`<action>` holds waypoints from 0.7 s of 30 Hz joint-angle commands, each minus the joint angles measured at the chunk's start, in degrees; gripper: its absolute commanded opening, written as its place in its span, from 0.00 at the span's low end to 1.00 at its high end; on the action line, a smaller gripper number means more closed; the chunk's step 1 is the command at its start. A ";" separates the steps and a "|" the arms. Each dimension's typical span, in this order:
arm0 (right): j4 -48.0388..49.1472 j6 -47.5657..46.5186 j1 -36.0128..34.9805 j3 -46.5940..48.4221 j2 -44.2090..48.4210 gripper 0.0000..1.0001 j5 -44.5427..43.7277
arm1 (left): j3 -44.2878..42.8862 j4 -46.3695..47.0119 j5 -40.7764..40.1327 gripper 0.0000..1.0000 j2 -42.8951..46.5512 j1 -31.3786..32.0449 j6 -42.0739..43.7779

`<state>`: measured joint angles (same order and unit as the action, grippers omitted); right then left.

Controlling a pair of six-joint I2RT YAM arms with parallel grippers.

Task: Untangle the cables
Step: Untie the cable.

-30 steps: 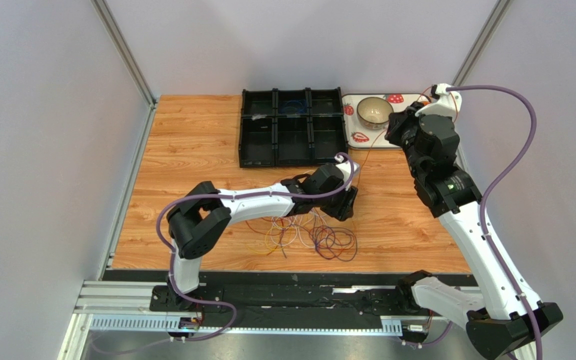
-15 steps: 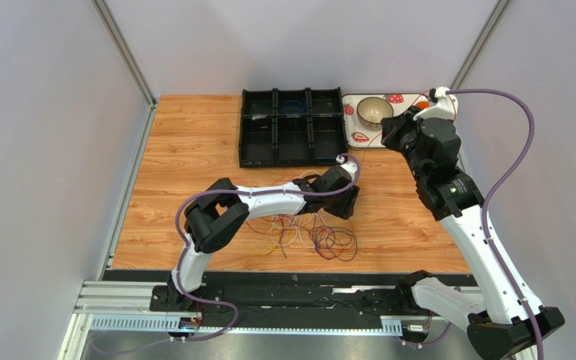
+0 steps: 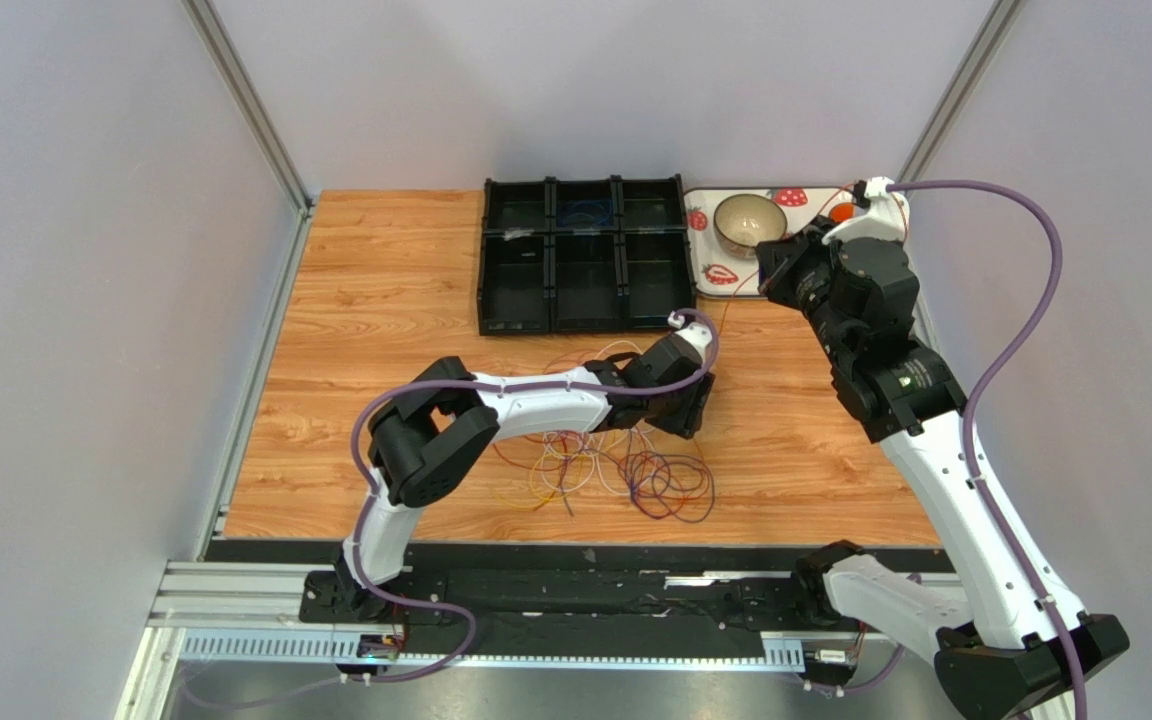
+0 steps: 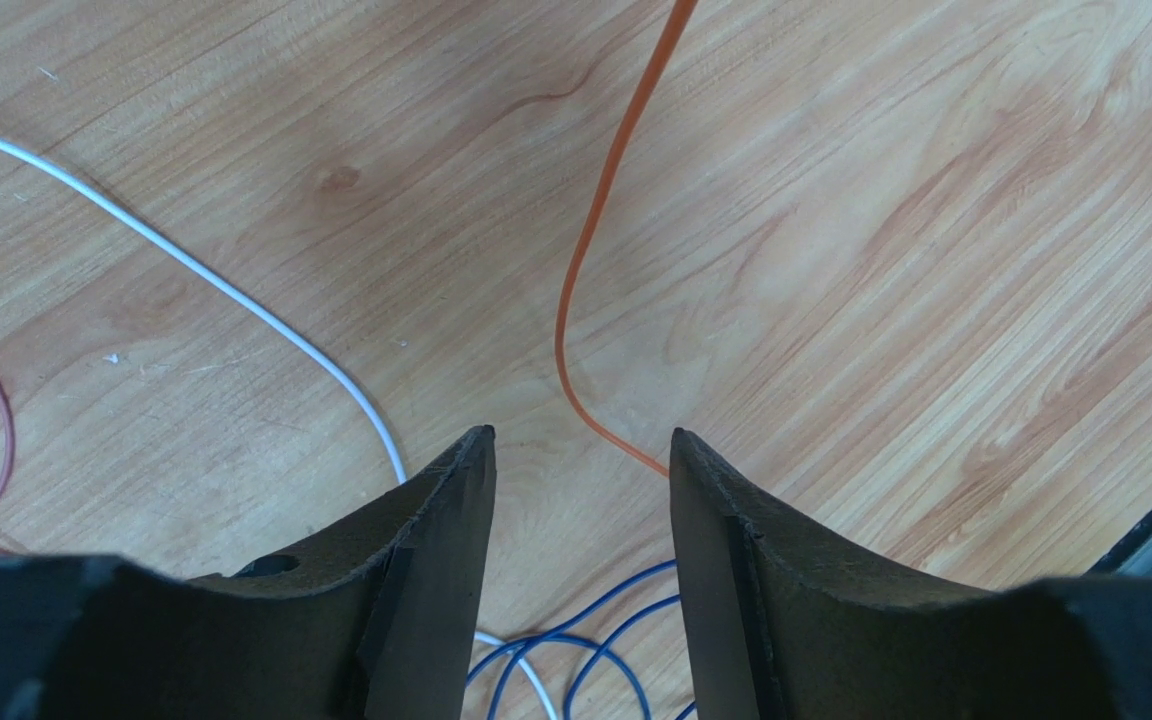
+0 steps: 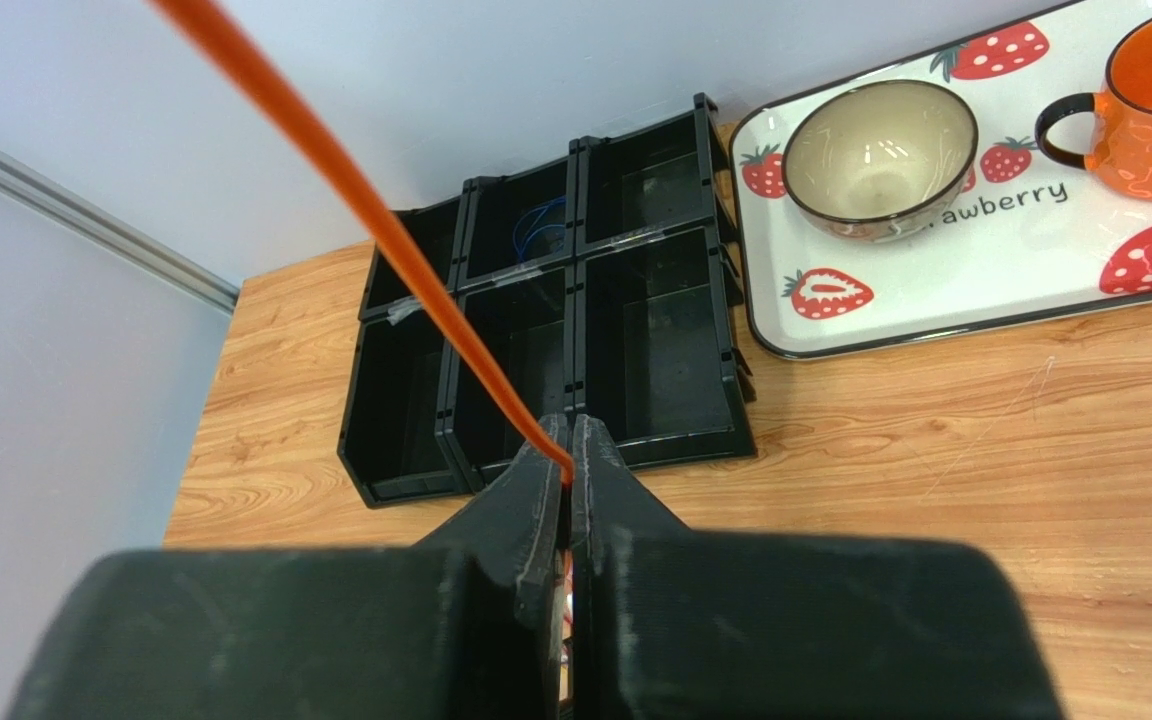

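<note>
Two arms share one thin orange cable [image 5: 372,210]: my right fingers [image 5: 560,480] are clenched on it, held high toward 1 o'clock over the wooden desk [image 3: 387,300], while my left fingers [image 4: 474,468] hover parted and empty over its slack, by the multicoloured tangle of cables [image 3: 642,477] at 6 o'clock. I judge this the pull-free step; next calls for pinning the pile, then drawing steadily.

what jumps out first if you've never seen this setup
An orange cable runs up at a slant from the shut right end effector, which pinches it high at the far right, by the strawberry tray. Next comes the colourful cable tangle at the near middle of the table, with the left end effector open low over its edge.
</note>
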<state>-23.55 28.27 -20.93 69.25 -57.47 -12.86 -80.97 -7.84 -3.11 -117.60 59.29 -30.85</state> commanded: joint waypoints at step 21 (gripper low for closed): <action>0.44 0.56 0.01 0.36 1.40 0.00 2.23 | -4.99 5.11 -4.26 0.00 -5.09 1.01 -1.67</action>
<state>-23.77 28.88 -20.93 69.23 -57.19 -11.05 -83.77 -4.32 -5.34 -122.21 59.72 -32.29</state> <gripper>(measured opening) 0.010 0.075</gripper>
